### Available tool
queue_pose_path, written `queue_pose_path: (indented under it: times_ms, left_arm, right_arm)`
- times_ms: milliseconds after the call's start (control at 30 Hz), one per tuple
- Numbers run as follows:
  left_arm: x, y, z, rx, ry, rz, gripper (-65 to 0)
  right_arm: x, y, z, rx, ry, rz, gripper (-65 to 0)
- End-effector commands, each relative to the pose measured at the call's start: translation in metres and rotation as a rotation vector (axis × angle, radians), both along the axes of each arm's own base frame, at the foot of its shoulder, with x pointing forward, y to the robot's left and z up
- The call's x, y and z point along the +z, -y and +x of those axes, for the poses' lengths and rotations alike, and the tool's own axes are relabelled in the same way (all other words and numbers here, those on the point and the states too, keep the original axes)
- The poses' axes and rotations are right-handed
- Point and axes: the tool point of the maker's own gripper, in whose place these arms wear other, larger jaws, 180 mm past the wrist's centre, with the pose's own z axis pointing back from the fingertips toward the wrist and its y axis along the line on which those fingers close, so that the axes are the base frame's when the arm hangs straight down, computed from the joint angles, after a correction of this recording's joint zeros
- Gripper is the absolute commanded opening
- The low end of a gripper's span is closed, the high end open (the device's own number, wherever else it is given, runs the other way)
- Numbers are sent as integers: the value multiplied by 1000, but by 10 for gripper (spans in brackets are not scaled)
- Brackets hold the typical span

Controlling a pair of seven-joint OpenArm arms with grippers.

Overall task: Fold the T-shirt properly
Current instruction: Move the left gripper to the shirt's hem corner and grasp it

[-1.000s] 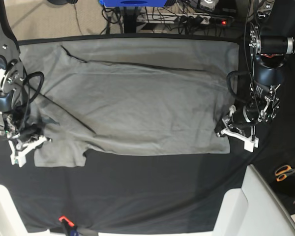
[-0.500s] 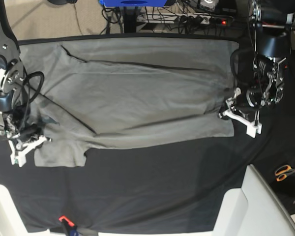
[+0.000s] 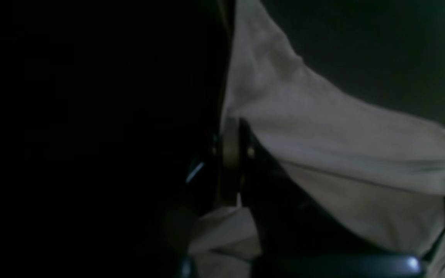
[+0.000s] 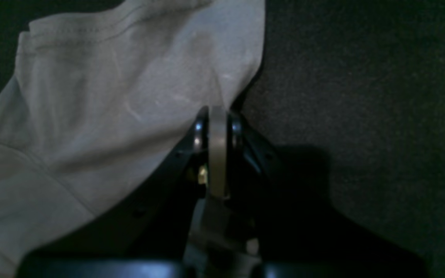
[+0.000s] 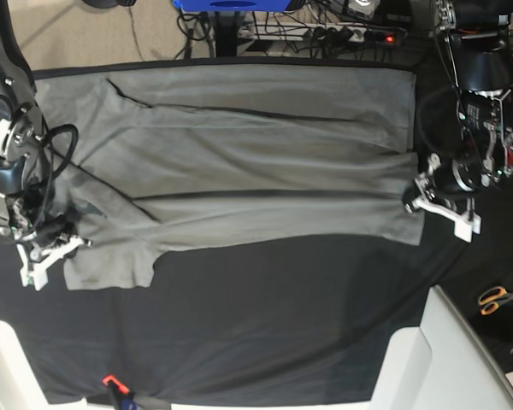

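**Pulling the shirt taut across the table, both ends pinched**

Base view: the T-shirt lies spread on the black table cloth, folded lengthwise, with a sleeve sticking out low on the view's left. I have the right gripper at that sleeve end and the left gripper at the hem corner on the view's right. To do this step well I pull both ends apart evenly and keep them low, so the long crease running across the middle flattens rather than bunching. Against a second ago, the left gripper sits further toward the view's right and higher, the hem corner has gone with it, and the lower edge of the shirt has drawn up. The right gripper has barely shifted.

Left wrist view: dark and blurred. The jaws look nearly together with grey cloth at the tips, but I can't tell if the pinch is firm or slipping. Worth checking before pulling harder.

Right wrist view: the jaws are closed tight on the sleeve edge, fabric fanning away to the left over the cloth. The grip looks solid, so I hold here as the anchor.
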Motion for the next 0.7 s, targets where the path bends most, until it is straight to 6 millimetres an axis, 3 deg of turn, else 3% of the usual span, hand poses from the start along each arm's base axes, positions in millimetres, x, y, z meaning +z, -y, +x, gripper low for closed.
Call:
queue_pose_path:
  times_ms: [0, 167, 267, 400, 467, 667]
  left_arm:
    - [17, -16, 12, 20, 45, 32, -518]
    - [23, -17, 23, 21, 64, 33, -153]
    - [20, -18, 24, 32, 54, 24, -41]
    - [28, -21, 33, 45, 81, 22, -25]
    - [39, -22, 49, 50, 109, 18, -25]
    - [35, -35, 82, 117, 91, 13, -25]
  right_arm:
    - [21, 12, 19, -18, 65, -16, -650]
    - [20, 10, 19, -16, 64, -13, -650]
    - [20, 10, 19, -16, 64, -13, -650]
    - [20, 10, 19, -16, 64, -13, -650]
    - [20, 11, 19, -17, 64, -14, -650]
    - [20, 9, 20, -15, 64, -11, -650]
